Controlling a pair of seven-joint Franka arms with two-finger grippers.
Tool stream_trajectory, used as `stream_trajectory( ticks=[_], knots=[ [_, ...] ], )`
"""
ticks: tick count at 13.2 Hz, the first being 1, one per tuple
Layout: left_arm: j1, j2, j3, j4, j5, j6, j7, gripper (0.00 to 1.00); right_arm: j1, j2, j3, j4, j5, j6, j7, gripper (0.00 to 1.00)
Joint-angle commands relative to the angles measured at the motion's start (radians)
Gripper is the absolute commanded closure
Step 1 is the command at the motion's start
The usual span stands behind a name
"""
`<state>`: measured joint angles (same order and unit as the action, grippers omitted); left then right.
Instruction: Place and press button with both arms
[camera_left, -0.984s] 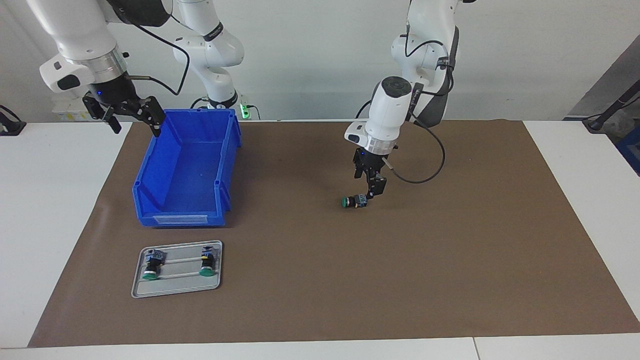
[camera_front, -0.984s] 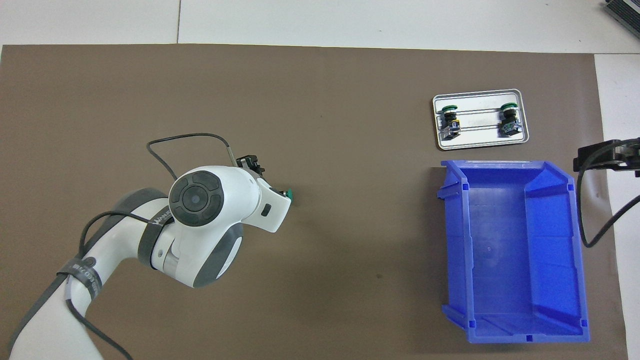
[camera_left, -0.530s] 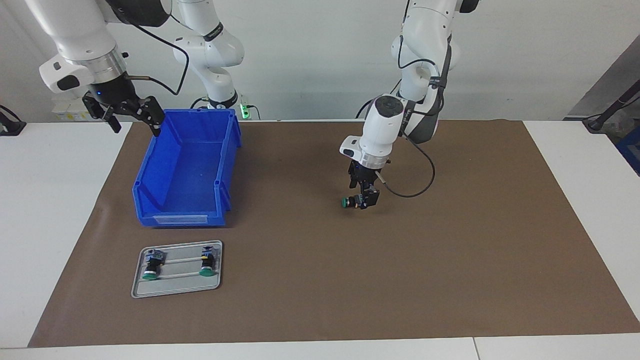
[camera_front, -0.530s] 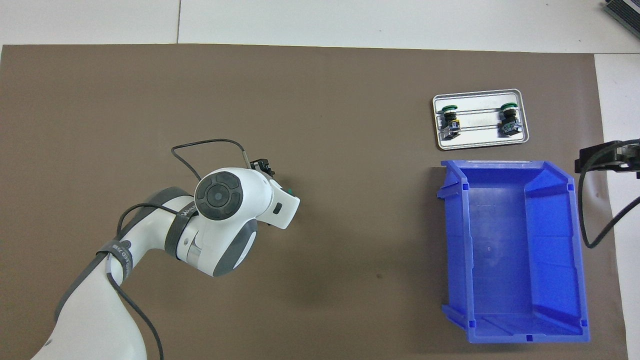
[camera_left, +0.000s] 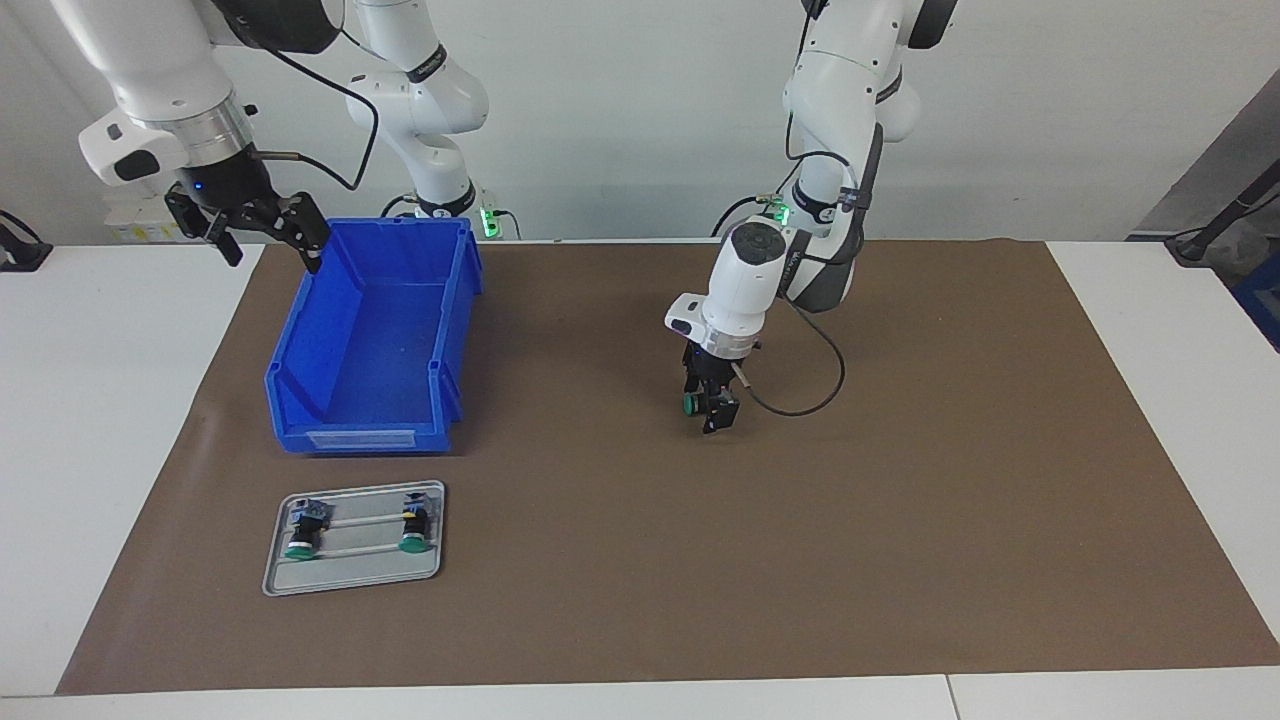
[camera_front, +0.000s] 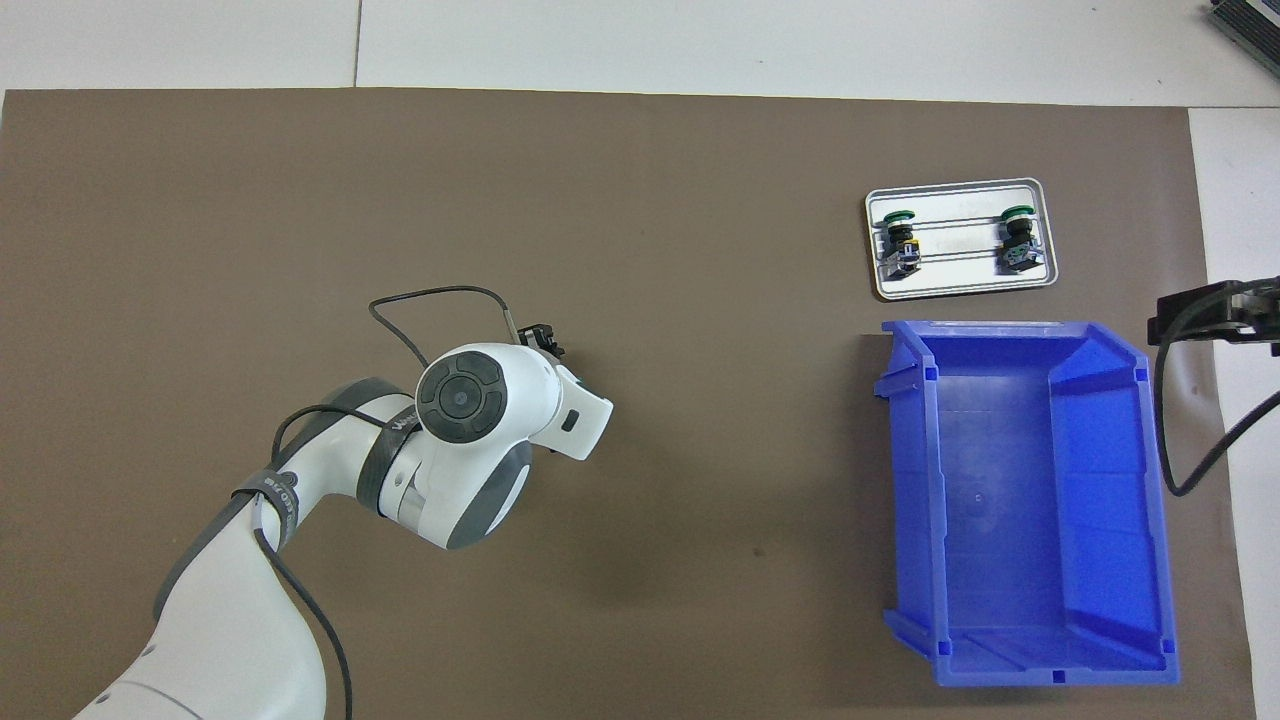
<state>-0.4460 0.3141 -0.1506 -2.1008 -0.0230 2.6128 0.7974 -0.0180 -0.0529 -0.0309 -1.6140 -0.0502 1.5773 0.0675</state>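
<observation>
Brown matting (camera_left: 900, 520) covers the white bench (camera_left: 90, 420), a pale wall rising at the robots' end. In the facing view the left gripper (camera_left: 712, 408) is low around the button (camera_left: 692, 404) on mid-mat, fingers still open; the right gripper (camera_left: 262, 230) waits with fingers apart by the blue bin (camera_left: 370, 340), and a metal tray (camera_left: 352, 575) carries two more buttons.

From overhead, the left arm's wrist (camera_front: 470, 400) hides gripper and button, and only the right gripper's tip (camera_front: 1215, 312) shows. Since a second ago the wrist has turned more upright, coming down over the button.
</observation>
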Motion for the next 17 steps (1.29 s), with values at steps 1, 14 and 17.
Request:
stream_trajectory(
  ticks=[1, 14, 17],
  knots=[
    [-0.02, 0.003, 0.017, -0.01, -0.011, 0.024, -0.006, 0.16, -0.003, -0.007, 0.005, -0.007, 0.012, 0.012, 0.015, 0.0],
    [0.018, 0.017, 0.019, -0.005, -0.011, 0.039, -0.001, 1.0, -0.003, -0.007, 0.006, -0.009, 0.012, 0.027, 0.015, 0.0],
    [0.033, 0.023, 0.017, 0.028, -0.053, 0.041, 0.002, 1.0, -0.003, -0.007, 0.006, -0.01, 0.012, 0.029, 0.017, 0.0]
  ],
)
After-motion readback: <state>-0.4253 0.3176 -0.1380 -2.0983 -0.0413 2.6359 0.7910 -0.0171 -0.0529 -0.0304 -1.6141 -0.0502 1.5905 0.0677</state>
